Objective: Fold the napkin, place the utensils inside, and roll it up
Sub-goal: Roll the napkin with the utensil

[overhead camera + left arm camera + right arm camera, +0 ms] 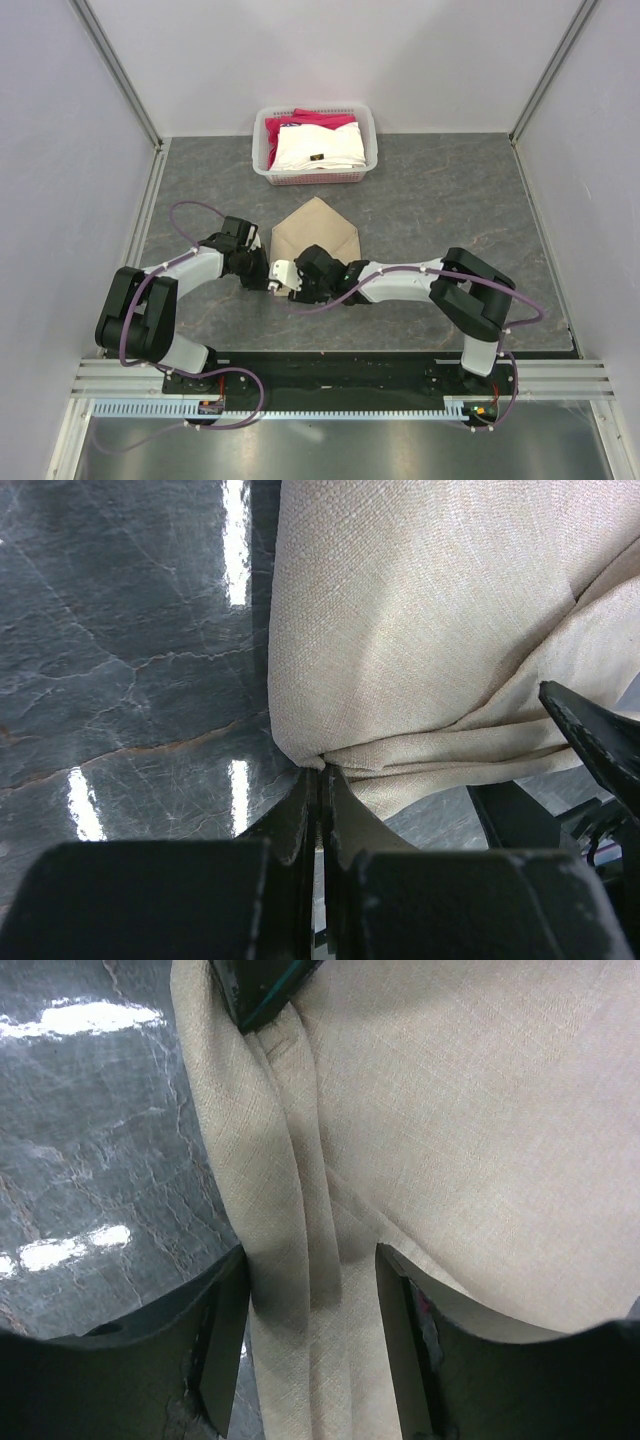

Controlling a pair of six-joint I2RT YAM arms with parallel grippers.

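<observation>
The tan napkin (318, 232) lies folded to a point on the dark table, its near edge bunched into a long roll (290, 1210). My left gripper (322, 772) is shut on the napkin's near left corner, where the cloth (420, 630) gathers into creases. My right gripper (312, 1270) stands open astride the rolled edge. Its left finger touches the roll and its right finger (400, 1310) rests on flat cloth. In the top view both grippers (268, 272) (292, 284) meet at the napkin's near left edge. The utensils are hidden. A thin teal sliver (285, 990) shows beside the left gripper's dark tip; I cannot tell what it is.
A white basket (262, 150) at the back holds a white folded cloth (318, 148) and a pink-red one (320, 120). Metal rails run along the left and right table sides. The right gripper's dark finger (590, 740) shows at the right in the left wrist view.
</observation>
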